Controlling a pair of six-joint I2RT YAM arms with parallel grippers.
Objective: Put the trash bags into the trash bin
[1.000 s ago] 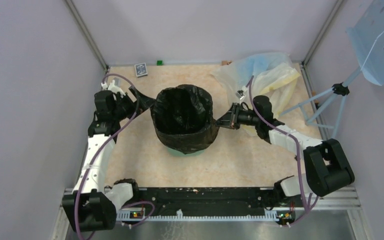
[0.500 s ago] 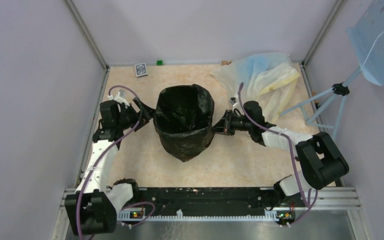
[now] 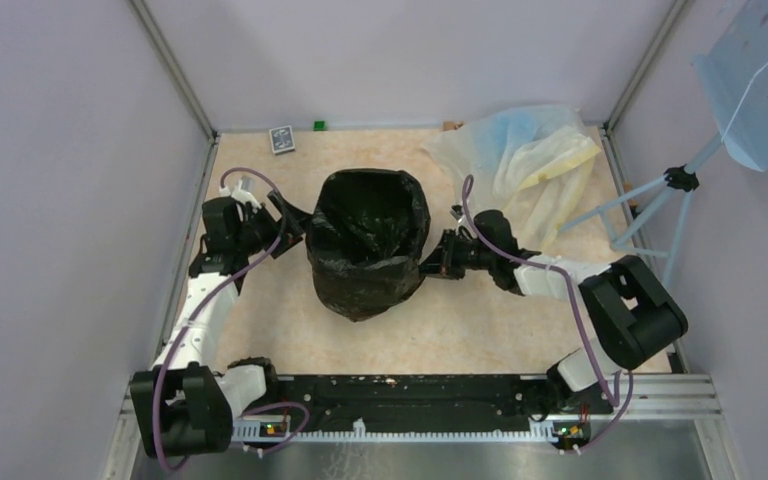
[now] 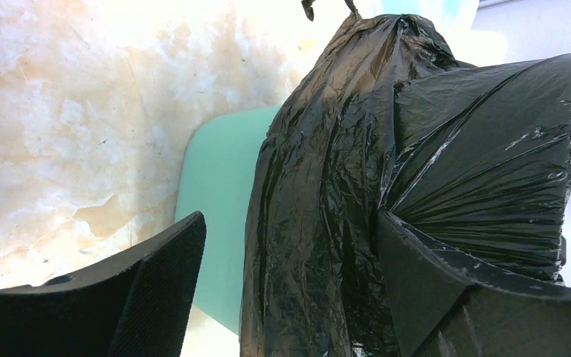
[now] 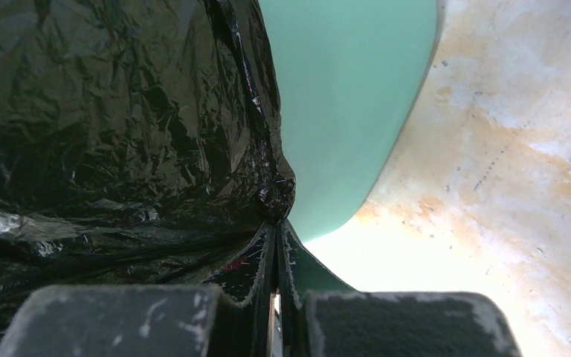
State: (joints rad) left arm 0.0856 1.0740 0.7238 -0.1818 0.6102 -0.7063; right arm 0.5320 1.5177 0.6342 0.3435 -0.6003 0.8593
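Pinching a fold of the one black trash bag (image 5: 104,111), the right gripper (image 5: 275,297) has its two fingers pressed together on the plastic at the bag's right side. The left gripper (image 4: 288,223) is at the bag's left side with its two fingers spread wide. The bag hangs between them, and a taut fan of film meets the right-hand finger (image 4: 431,297).

The bag is draped over the single mint-green trash bin (image 4: 215,193), which stands in the middle of the tan marbled table (image 3: 260,330). From above, the bag's mouth gapes upward and its skirt hides the bin. Both wrist views show the bin's bare green side beside the plastic.

Farther out, one pale yellowish-blue plastic heap (image 3: 525,150) lies at the far right. One small dark patterned box (image 3: 281,139) and one green block (image 3: 318,125) sit at the far edge. One light-blue perforated panel (image 3: 760,80) stands on a stand to the right. The box's print is too small to read.
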